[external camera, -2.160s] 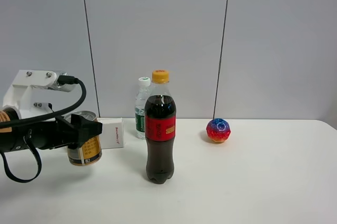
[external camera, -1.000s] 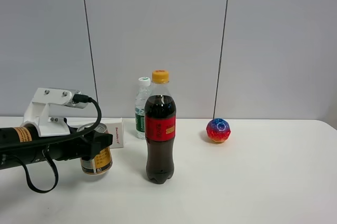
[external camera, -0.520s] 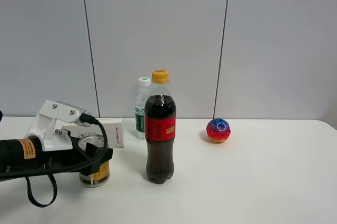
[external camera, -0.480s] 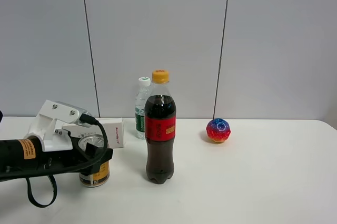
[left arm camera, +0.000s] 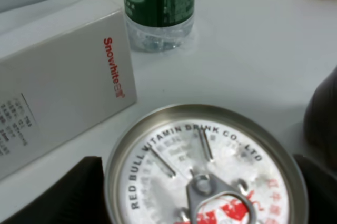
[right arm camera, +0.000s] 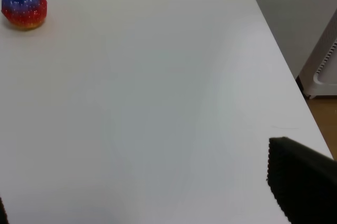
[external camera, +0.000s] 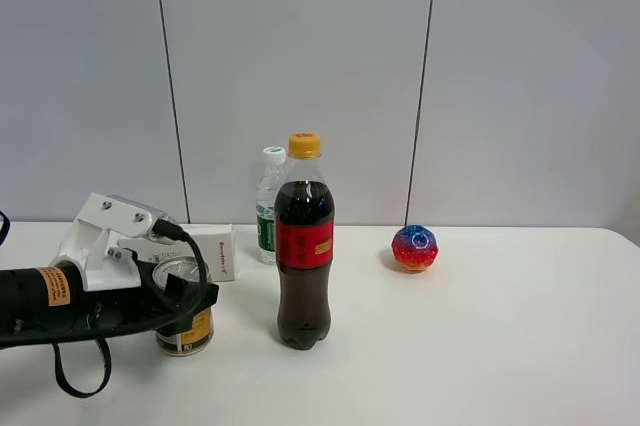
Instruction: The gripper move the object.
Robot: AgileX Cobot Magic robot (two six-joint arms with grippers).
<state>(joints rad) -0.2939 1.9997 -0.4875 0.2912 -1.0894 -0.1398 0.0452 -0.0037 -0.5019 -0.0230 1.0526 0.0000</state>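
The left tool [external camera: 190, 304] is clamped on the Red Bull can [external camera: 186, 324], holding it upright on the desk [external camera: 480, 346] just left of the cola bottle [external camera: 304, 246] and in front of the white Snovhite box [external camera: 212, 252], apparently for setting it down. Against two seconds ago the can has come down from mid-air and shifted right; the right tool is still wide open
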